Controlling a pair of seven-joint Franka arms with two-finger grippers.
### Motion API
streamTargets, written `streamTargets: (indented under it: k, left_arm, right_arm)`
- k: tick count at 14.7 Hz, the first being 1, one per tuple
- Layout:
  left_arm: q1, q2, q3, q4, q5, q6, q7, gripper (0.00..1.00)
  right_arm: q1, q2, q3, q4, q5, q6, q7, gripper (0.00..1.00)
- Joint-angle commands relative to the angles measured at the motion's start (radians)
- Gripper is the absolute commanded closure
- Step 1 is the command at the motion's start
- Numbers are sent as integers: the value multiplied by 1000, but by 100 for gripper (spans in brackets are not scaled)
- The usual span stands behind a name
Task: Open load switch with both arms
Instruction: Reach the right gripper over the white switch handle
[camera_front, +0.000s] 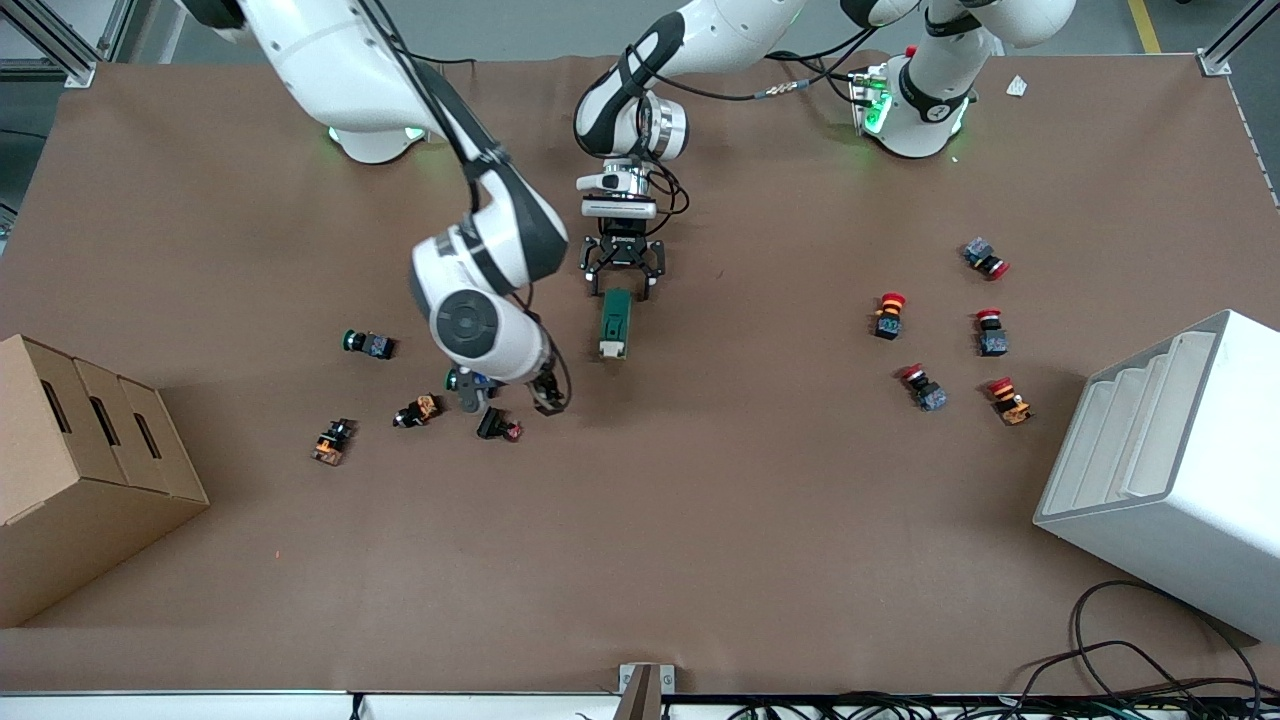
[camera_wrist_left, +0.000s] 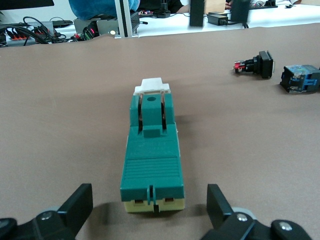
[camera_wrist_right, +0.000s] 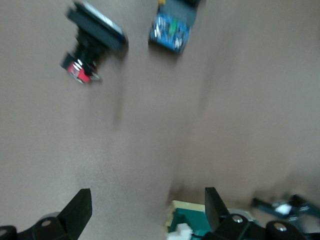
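Early in the task, by the look of it: load switch (camera_front: 614, 322) lying flat on the brown table (camera_front: 700, 520) near the middle, closer to the edge where the arm bases stand than to the front camera's edge, with its white toggle piece (camera_wrist_left: 152, 86) at the end pointing toward that camera. No grasp yet. Left gripper (camera_front: 622, 287) down at the switch's base-side end, fingers (camera_wrist_left: 75, 205) spread wide to either side of the cream end face, touching nothing as far as the left wrist view shows. Right gripper (camera_front: 548, 392) low over the table just beside the switch, toward the right arm's end, close to a cluster of push-buttons (camera_front: 470, 382); jaws apart and empty in its wrist view, with the switch's toggle end (camera_wrist_right: 187, 227) showing between the fingertips. Left to do, judging from this: clamp the body, catch the toggle, pull it open. Containers: cardboard box (camera_front: 70, 470) with slots at the right arm's end and white stepped bin (camera_front: 1170, 470) at the left arm's end, both near the camera-side corners; contents of neither visible.
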Motion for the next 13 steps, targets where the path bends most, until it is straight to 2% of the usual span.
streamTargets:
  k: [1, 6, 10, 13]
  left_arm:
    - [2, 53, 3, 0, -3, 9, -8, 0]
    - [2, 56, 3, 6, 1, 6, -14, 0]
    - [7, 63, 5, 21, 8, 6, -3, 0]
    - [8, 62, 5, 20, 6, 6, -3, 0]
  right_arm:
    - [34, 63, -9, 39, 17, 21, 74, 0]
    - [54, 89, 4, 39, 127, -2, 74, 0]
    - [68, 88, 23, 66, 132, -129, 75, 0]
    - [68, 83, 43, 74, 133, -169, 82, 0]
